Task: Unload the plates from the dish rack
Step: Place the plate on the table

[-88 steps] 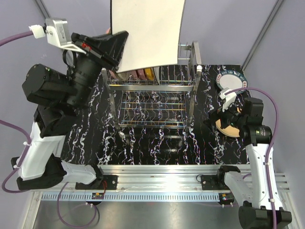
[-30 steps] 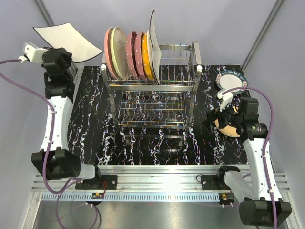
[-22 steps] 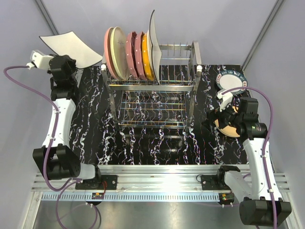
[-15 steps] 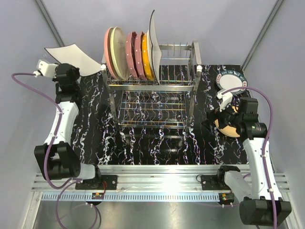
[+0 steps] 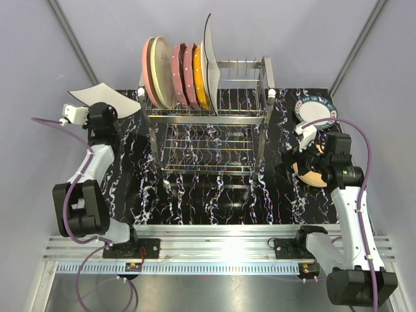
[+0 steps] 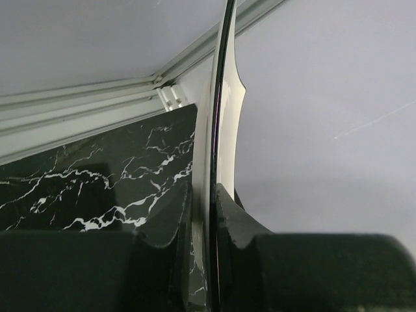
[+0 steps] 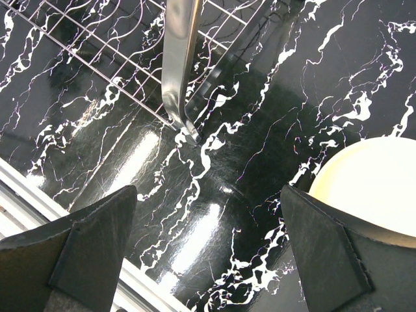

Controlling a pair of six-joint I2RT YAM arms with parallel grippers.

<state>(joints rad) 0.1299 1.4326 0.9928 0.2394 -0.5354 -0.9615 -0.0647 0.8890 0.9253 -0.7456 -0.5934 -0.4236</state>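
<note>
Left claw (image 5: 106, 112) is squeezing tight on the edge of a white square plate (image 5: 103, 97). It is holding the plate up in the air by the far left corner of the black marble counter (image 5: 214, 201), just left of the dish rack (image 5: 208, 140). From the left wrist camera the plate (image 6: 221, 97) is showing only its thin edge, and the claw's two fingers (image 6: 162, 221) are pressing on both sides of it.

Seven plates are standing on their edges in the top of the dish rack, all on its left side. From left to right they are a pink plate (image 5: 148, 70), a cream plate (image 5: 160, 73), two pink dotted plates (image 5: 179, 73), an orange plate (image 5: 201, 88), a white plate and a tall white plate (image 5: 209, 55).

The right claw (image 7: 208, 240) is hanging over the counter with its fingers spread wide apart, holding nothing. It is hanging near a tan plate (image 5: 313, 175) lying flat on the right side. A plate with a dark teal rim (image 5: 316, 109) is lying flat behind it.
</note>
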